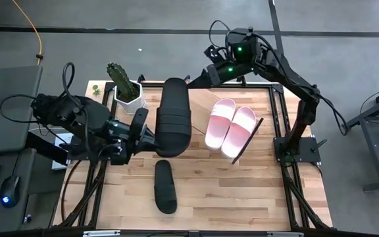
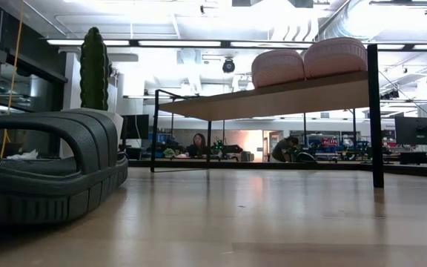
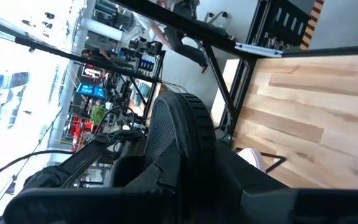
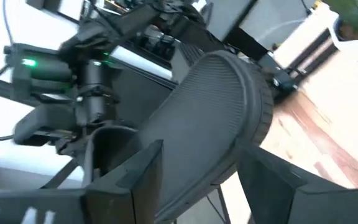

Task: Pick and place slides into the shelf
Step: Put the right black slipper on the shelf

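Both arms meet on one plain black rubber slide [image 1: 174,117], raised over the rear centre of the tabletop [image 1: 242,191]. Left gripper [image 1: 151,135]: jaws pressed on the slide's near end, at its left side. Right gripper [image 1: 191,81]: at the slide's far end; its wrist view shows the black sole beyond that arm's own part-open fingers, so I judge only the left pair of jaws pinching it.

Slide's long axis runs front to back in the high view, roughly parallel to the two pale pink slides with white edges [image 1: 231,128] lying side by side on the slanted light-wood shelf with a thin black wire frame [image 1: 252,140].

Key relation: the shelf's free space lies immediately left of the pink pair, under or just right of the held slide. The slide is already aligned with its neighbours, so the coming move looks like a short shift and a lowering, not a turn. Neither arm is clearly nearer.

Second black slide [image 1: 165,187] lies flat on the tabletop at front centre, not yet placed. A potted green cactus in a white pot [image 1: 126,86] stands at rear left, near the left arm.
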You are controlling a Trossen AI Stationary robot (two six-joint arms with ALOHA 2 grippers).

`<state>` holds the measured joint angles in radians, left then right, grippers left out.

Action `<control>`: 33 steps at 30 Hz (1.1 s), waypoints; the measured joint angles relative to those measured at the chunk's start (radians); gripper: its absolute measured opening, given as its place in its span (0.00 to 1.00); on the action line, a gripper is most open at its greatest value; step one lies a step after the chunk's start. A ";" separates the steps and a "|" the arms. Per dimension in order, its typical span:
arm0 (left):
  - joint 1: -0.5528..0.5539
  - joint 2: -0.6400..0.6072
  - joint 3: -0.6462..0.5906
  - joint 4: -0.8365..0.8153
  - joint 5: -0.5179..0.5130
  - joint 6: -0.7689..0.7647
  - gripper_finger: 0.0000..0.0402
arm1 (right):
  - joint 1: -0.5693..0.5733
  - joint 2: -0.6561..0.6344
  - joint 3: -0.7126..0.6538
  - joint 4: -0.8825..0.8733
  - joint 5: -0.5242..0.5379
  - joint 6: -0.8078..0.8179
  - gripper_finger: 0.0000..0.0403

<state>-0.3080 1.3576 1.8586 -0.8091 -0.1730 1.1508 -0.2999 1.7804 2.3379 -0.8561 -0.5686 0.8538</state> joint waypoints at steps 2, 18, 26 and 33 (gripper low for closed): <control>0.000 0.002 -0.001 -0.002 0.002 0.005 0.10 | 0.000 0.006 0.000 -0.016 0.000 -0.011 0.47; -0.001 0.000 -0.001 0.007 0.000 0.008 0.10 | 0.014 0.028 -0.106 0.073 -0.012 0.006 0.47; 0.000 0.000 -0.001 0.048 0.000 0.008 0.09 | 0.002 0.031 -0.148 0.104 -0.019 0.006 0.47; -0.002 0.012 -0.001 0.015 0.001 -0.003 0.09 | -0.003 0.032 -0.149 0.242 -0.089 0.050 0.47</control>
<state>-0.3096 1.3694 1.8580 -0.7944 -0.1718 1.1480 -0.3031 1.8121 2.1887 -0.6139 -0.6575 0.9040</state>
